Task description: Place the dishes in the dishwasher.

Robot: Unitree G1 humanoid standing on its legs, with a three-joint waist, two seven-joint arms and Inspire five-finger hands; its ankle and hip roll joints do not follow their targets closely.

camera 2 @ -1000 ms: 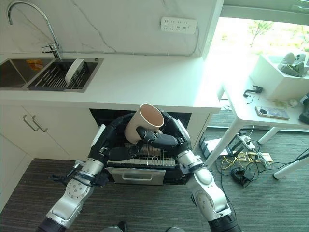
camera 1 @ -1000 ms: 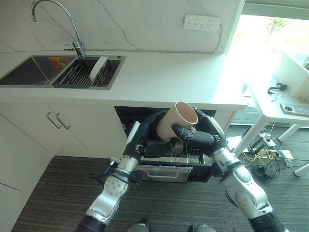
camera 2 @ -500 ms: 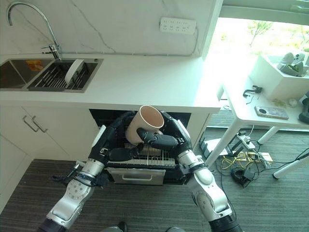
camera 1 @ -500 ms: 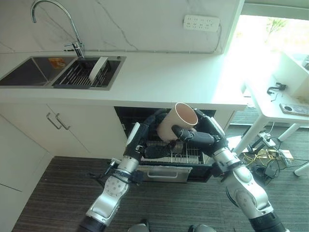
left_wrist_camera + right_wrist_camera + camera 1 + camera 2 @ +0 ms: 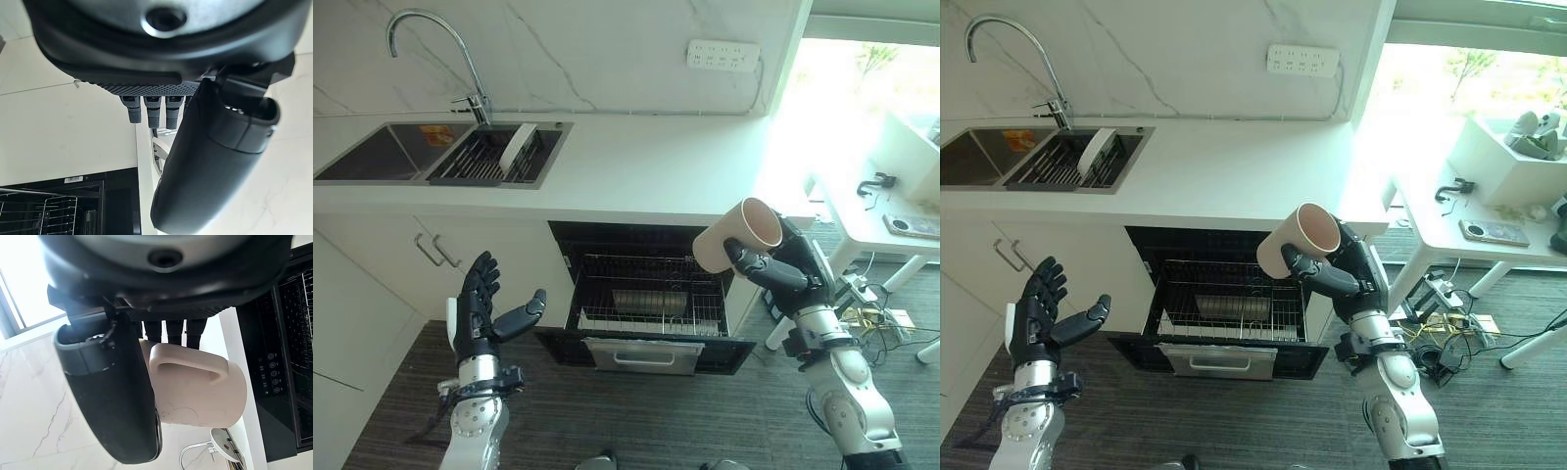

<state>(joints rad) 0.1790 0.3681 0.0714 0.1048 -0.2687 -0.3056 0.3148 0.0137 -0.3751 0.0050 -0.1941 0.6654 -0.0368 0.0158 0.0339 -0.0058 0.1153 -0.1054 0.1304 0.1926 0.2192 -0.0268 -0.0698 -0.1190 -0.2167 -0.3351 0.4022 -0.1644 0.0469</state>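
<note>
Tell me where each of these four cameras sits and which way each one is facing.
Left eye view: on the head, looking down at the counter and open dishwasher; both arms show, left hand open, right hand holding the mug.
Right eye view: beside it, same scene from slightly aside.
Left wrist view: on the left wrist, looking along the left hand's thumb and fingers toward the dishwasher's corner.
Right wrist view: on the right wrist, looking along the hand at the mug.
Shared: the mug appears in both eye views and the right wrist view.
</note>
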